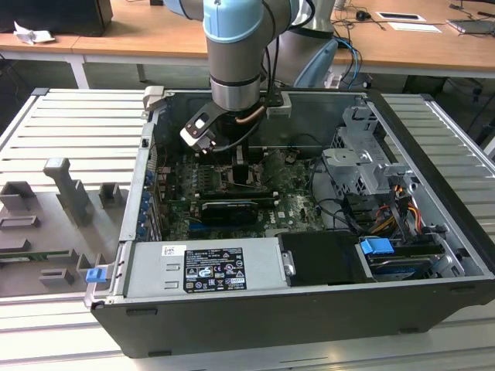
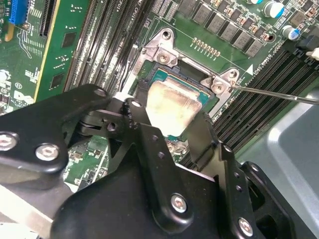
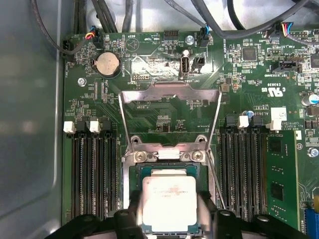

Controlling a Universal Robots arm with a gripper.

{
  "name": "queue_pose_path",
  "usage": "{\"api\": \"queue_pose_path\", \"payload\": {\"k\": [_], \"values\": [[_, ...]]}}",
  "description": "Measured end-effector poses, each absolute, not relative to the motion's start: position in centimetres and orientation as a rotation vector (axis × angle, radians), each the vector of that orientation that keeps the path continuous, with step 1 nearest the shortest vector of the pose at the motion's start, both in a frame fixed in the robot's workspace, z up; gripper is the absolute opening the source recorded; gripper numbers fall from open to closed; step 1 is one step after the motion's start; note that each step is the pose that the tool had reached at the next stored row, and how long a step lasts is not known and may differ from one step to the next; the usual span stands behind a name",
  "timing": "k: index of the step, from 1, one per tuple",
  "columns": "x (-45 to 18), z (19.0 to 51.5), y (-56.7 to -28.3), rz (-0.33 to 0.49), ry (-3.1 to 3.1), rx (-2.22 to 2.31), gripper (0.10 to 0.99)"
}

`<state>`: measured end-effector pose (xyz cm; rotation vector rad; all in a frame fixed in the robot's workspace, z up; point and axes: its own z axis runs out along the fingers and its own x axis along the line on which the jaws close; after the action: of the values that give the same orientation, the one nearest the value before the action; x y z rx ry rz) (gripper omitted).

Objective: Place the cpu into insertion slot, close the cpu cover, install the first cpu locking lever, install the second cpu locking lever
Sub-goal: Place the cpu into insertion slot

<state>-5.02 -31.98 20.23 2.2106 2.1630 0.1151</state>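
Note:
The cpu (image 3: 169, 199), a small square chip with a pale metal top, lies in the insertion slot (image 3: 135, 172) on the green board. My gripper (image 3: 169, 209) stands over it with a black finger against each of two opposite edges, shut on the chip. In the second wrist view the cpu (image 2: 172, 107) sits between the fingers (image 2: 141, 102), inside the slot's silvery rim (image 2: 164, 50). The cpu cover (image 3: 169, 88), a thin metal frame with a big window, is swung open and stands up behind the slot. A thin lever rod (image 2: 274, 92) sticks out beside the slot. In the exterior view the gripper (image 1: 241, 166) is down inside the computer case.
Long black memory slots (image 3: 89, 174) flank the socket on both sides. A green card (image 3: 281, 184), a coin battery (image 3: 107, 63) and cables (image 3: 234, 20) are close by. In the case stand a drive cage (image 1: 363, 162) and a power supply (image 1: 209, 267).

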Motion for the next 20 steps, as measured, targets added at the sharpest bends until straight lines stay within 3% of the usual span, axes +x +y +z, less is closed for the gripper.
{"api": "queue_pose_path", "payload": {"k": [7, 8, 9, 12, 13, 15, 20], "values": [[-5.0, 21.0, -32.0, 0.114, 2.163, 2.211, 0.569], [-5.0, 21.0, -32.0, 0.114, 2.163, 2.211, 0.502], [-5.0, 21.1, -32.0, 0.114, 2.163, 2.211, 0.38], [-5.0, 21.2, -32.0, 0.113, 2.163, 2.211, 0.196], [-5.0, 21.2, -32.0, 0.112, 2.163, 2.211, 0.196], [-5.0, 21.3, -32.0, 0.112, 2.163, 2.211, 0.106], [-5.0, 21.5, -32.0, 0.112, 2.164, 2.211, 0.106]]}}
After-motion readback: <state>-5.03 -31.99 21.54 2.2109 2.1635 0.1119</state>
